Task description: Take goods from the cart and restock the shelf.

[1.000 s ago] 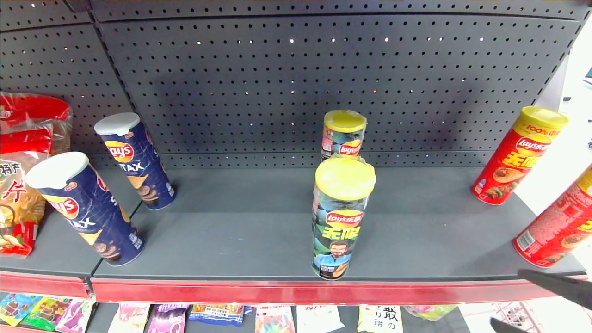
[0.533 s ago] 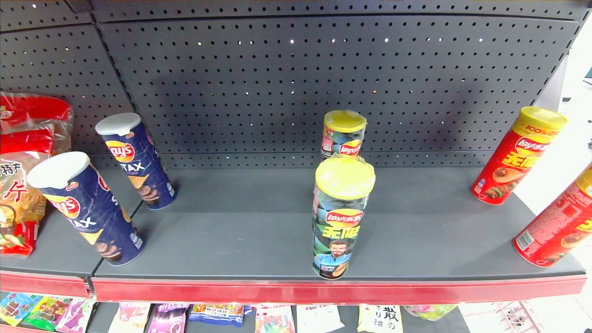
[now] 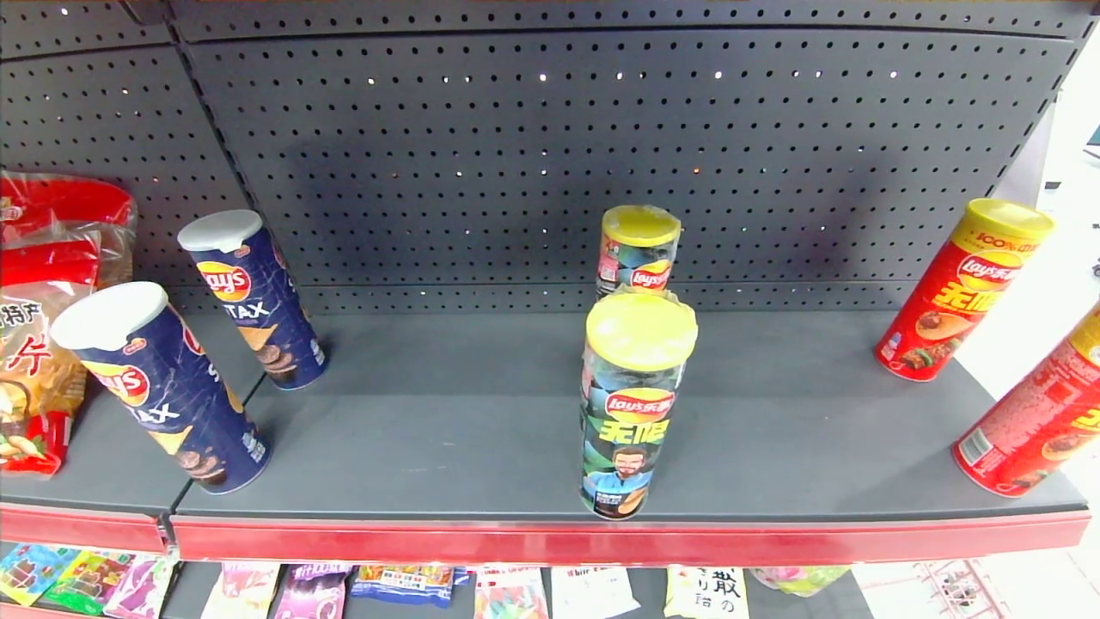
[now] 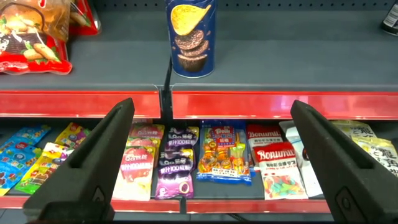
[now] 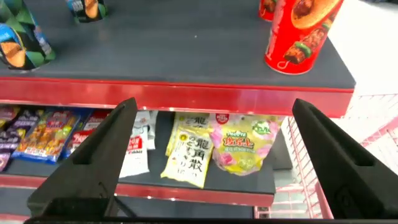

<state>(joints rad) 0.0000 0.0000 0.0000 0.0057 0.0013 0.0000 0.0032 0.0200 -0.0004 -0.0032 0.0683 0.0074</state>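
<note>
Shelf [image 3: 464, 413]: grey deck with a red lip [image 3: 601, 543] and a pegboard back. Goods stand in lanes by kind, with wide bare gaps between them, which I judge to be the room left for restocking.
Snack bags [image 3: 39, 344]: packed at the far left end, one behind the other.
Blue cans [image 3: 163, 387]: two standing one behind the other, the front one near the lip so its label faces out.
Yellow-lidded cans [image 3: 634, 404]: two at mid-shelf in the same front-and-back file, close together.
Red cans [image 3: 962, 288]: two at the right end, the nearer one right at the shelf corner.
Cart [image 3: 967, 587]: a pale wire frame shows low at the right beyond the shelf end. It is probably the cart, though too little of it shows to be sure.
Packets [image 4: 217, 152]: laid flat in rows on the tier below.
Left gripper [image 4: 211, 104]: jaws wide apart and holding nothing. It hangs low before the lower tier, under the front blue can.
Right gripper [image 5: 214, 102]: jaws likewise apart and empty. It sits low near the shelf's right end, on the cart side, well placed for the next pick.
</note>
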